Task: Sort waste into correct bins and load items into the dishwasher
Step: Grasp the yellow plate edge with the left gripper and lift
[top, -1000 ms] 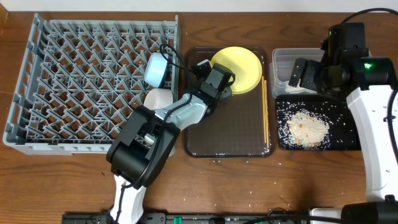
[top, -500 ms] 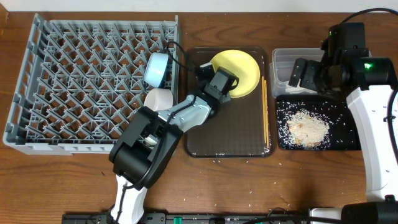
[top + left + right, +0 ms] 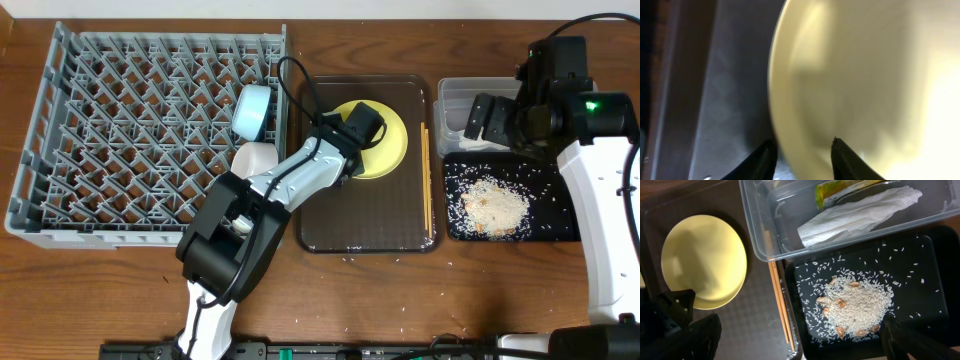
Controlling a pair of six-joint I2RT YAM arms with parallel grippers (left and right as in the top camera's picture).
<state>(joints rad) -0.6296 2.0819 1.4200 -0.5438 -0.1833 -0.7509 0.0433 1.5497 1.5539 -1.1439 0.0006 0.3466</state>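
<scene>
The round yellow plate is over the dark brown tray. My left gripper is part open around its rim, one finger outside and one inside. My right gripper hangs open above the bins, holding nothing. The clear tub holds the white napkin and yellow-green wrapper. Rice scraps lie in the black tray. Chopsticks lie along the brown tray's right edge. A light blue dish and a white cup stand in the grey dish rack.
The wooden table in front of the brown tray is bare. The rack fills the left side, and the two bins sit close together at the right.
The left gripper narrowed onto the plate's rim. It carried the plate from the tray's back edge toward the tray's middle. The right arm stayed still.
</scene>
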